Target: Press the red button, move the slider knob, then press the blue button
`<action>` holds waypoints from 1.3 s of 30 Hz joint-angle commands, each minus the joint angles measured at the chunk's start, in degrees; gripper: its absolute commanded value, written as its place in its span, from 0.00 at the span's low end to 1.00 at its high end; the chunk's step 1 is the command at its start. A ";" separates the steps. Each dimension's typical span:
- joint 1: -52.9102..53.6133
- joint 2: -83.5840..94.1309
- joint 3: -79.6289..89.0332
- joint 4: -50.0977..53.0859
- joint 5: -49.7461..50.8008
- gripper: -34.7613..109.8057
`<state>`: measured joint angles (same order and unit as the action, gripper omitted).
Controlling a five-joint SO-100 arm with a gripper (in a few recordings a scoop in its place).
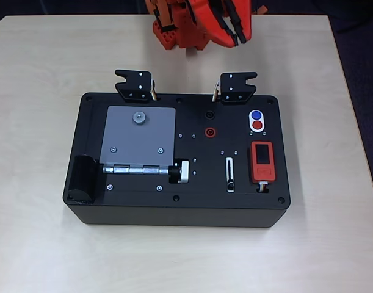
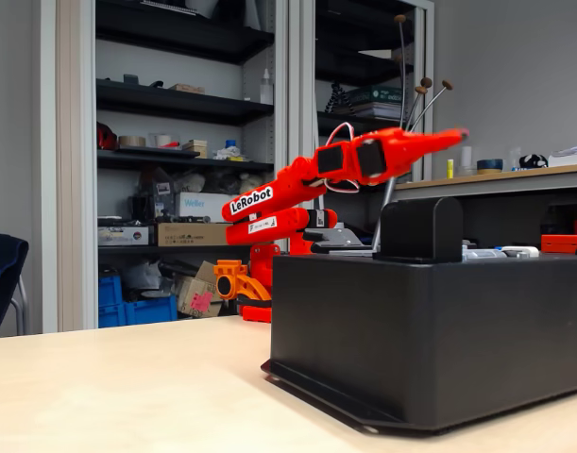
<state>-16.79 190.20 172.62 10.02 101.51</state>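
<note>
Overhead and fixed views of a black box (image 1: 174, 210) set mid-table (image 1: 46, 244). Nearest the front edge of the box, a grey hinged door (image 1: 137, 137) with a round knob lies toward the left, a separate black block (image 1: 82, 179) at the front-left corner; right of centre runs the slider (image 1: 230, 174), a short slot with its knob (image 1: 231, 185) at the front end, and beside it, toward the front-right corner, an orange module (image 1: 262, 162) with a dark screen. Farther back, near the back-right corner, a white plate carries the red button (image 1: 257, 125) with the blue button (image 1: 256, 115) touching behind it. Two black clips (image 1: 135, 85) and (image 1: 237, 86) stand on the back edge. Beyond the box, at the back edge of the table, the orange arm is folded, its gripper (image 1: 234, 27) raised above the table and clear of the box; in the fixed view the gripper (image 2: 430, 142) points right at an upward tilt, the jaws seemingly pressed together. Whether either button has been pressed cannot be judged here. For any press, a descent straight down with jaws together suits, since the two buttons adjoin; the right clip, just behind them, crowds an approach from the rear.
</note>
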 commanded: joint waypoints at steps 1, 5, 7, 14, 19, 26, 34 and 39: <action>-0.18 0.00 1.49 -5.10 1.58 0.24; 1.14 0.09 2.72 -6.77 4.39 0.24; 1.67 0.09 3.34 -8.35 4.57 0.24; 1.41 0.09 7.38 -21.01 9.05 0.24; 0.26 0.00 7.38 -30.76 18.81 0.24; 2.02 0.00 7.38 -51.77 33.40 0.24; 3.96 0.00 7.38 -73.48 51.94 0.24; 4.31 0.00 7.38 -86.04 52.91 0.27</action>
<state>-12.04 190.20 179.82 -69.61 152.40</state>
